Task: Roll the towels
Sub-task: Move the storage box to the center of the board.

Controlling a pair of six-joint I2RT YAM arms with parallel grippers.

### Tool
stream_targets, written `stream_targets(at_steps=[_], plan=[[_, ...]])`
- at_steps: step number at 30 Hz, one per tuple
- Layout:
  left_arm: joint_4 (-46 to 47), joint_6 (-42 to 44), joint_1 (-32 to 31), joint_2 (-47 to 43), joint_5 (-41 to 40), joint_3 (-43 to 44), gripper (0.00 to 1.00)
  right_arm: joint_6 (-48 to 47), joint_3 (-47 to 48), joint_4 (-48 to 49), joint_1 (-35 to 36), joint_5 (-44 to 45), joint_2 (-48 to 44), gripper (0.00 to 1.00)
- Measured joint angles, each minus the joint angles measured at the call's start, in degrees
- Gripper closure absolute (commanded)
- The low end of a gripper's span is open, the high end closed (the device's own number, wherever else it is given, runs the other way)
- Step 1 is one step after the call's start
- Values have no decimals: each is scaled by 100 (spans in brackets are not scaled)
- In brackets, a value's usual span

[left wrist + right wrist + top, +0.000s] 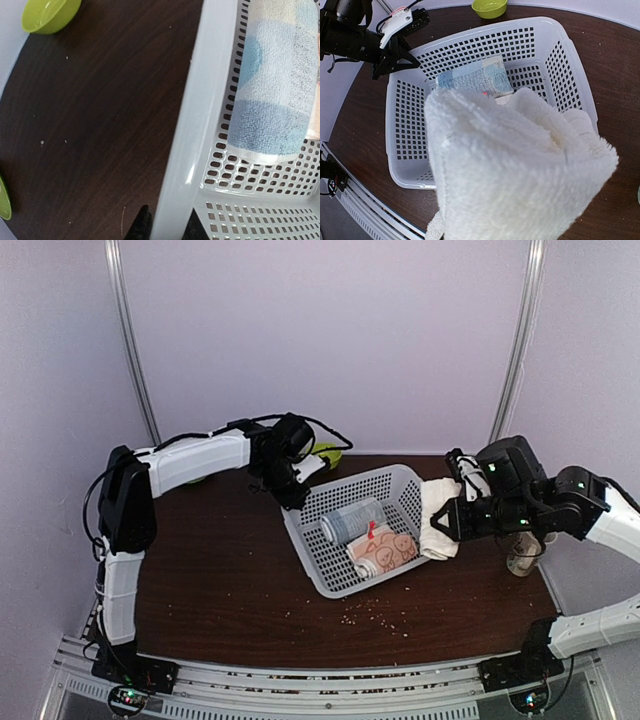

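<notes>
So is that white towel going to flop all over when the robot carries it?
Probably floppy: the white towel bunches and droops in soft folds from the right pincer. It is likely light, since it hangs from one small pinch. Its fuzzy pile probably won't slip much.

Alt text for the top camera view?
Two robot arms work over a white basket on a dark wooden table: the right gripper holds a white towel at the basket's right rim, and the left gripper pinches its far left corner. Inside lie a rolled grey-blue towel and a cream towel with orange faces; a green bowl sits behind the left arm.
</notes>
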Motion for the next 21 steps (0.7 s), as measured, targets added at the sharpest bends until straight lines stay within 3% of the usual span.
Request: stream_targets(at_steps=[9, 15, 21], plan=[[225, -1628, 33, -391, 437, -1145, 100, 61, 2, 321, 0, -68, 393, 100], [1073, -3670, -162, -1403, 479, -2776, 100, 258, 44, 483, -105, -195, 833, 100], [1325, -5515, -385, -1661, 223, -3193, 100, 501, 295, 697, -400, -577, 1257, 100]])
